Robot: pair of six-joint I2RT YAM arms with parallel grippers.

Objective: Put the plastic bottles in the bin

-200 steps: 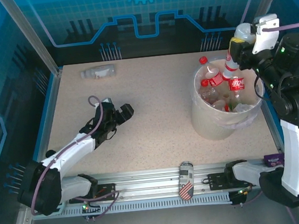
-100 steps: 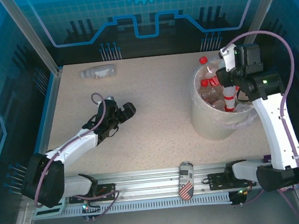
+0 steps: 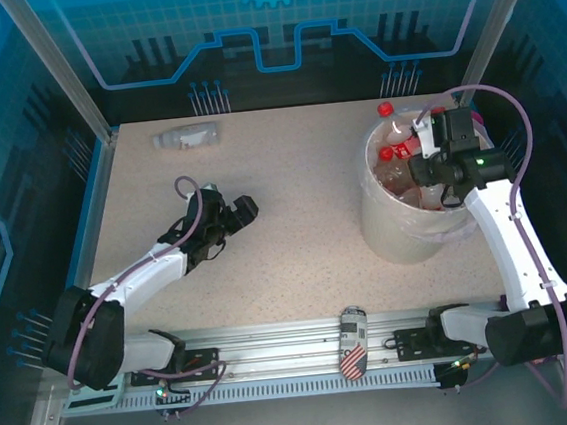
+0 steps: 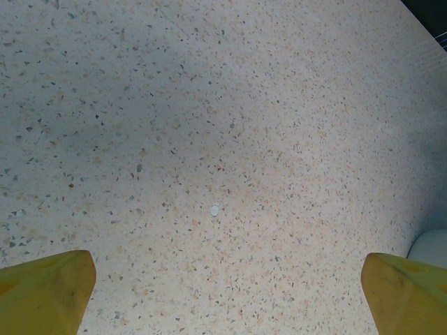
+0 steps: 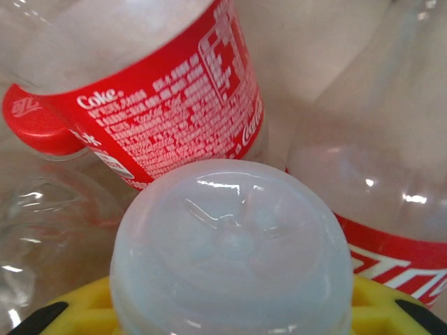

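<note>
A flag-patterned can lies on the aluminium rail at the near edge of the speckled beige table. A blue gear-printed panel stands behind.

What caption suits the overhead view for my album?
Right tool holds a pale plastic bottle inside the round cream plastic bin; left tool open; one clear plastic bottle lies outside.

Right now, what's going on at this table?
The right claw is down inside the bin, shut on a pale bottle just above the red-labelled bottles already in there. The left claw hangs open over the bare table, holding nothing. A loose bottle lies at the far left corner, not yet binned, and a flag-patterned can sits on the near rail.
</note>
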